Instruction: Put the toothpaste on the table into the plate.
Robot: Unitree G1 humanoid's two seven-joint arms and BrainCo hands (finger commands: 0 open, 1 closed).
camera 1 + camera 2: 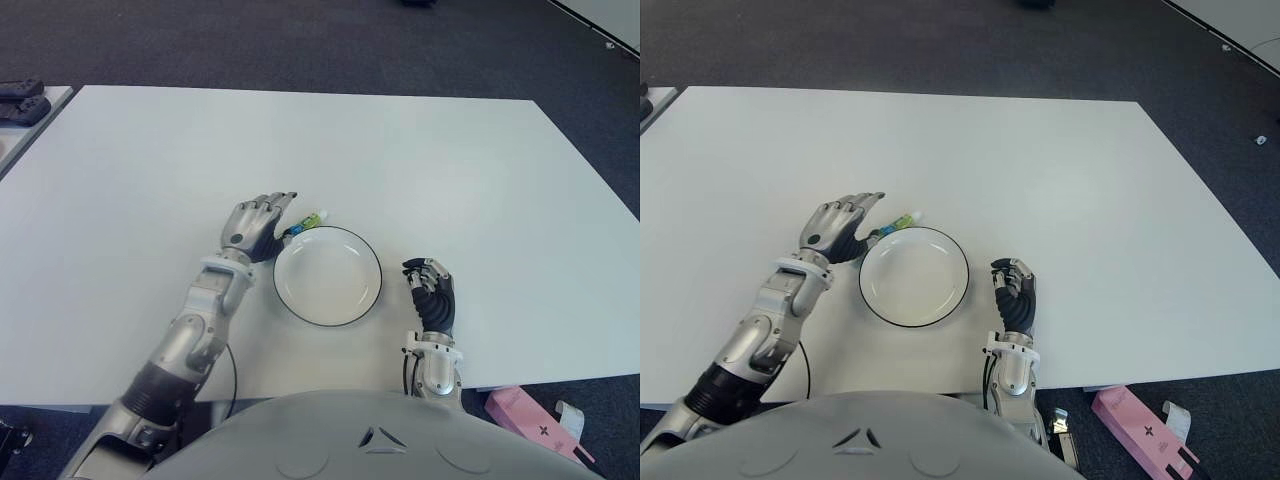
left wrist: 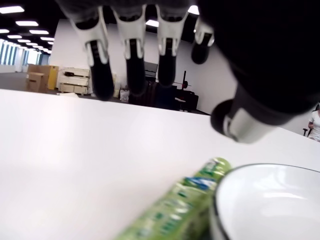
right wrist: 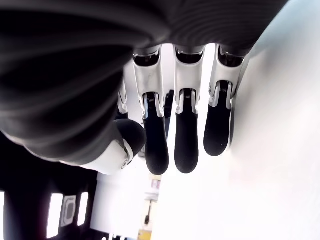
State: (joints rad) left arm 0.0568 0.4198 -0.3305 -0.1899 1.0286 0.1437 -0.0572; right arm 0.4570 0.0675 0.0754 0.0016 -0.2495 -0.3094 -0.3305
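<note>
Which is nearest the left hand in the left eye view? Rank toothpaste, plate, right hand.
From the left hand:
1. toothpaste, just beside its fingers.
2. plate, on the hand's right.
3. right hand, beyond the plate's right side.

No text can be read anywhere; the print on the green toothpaste tube is too blurred to make out.

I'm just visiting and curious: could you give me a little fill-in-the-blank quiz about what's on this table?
1. The toothpaste lies on the table, just outside the rim of the ____.
2. The hand hovering over the toothpaste is the robot's ____ hand.
3. The plate holds ____.

Missing words: plate; left; nothing
</note>
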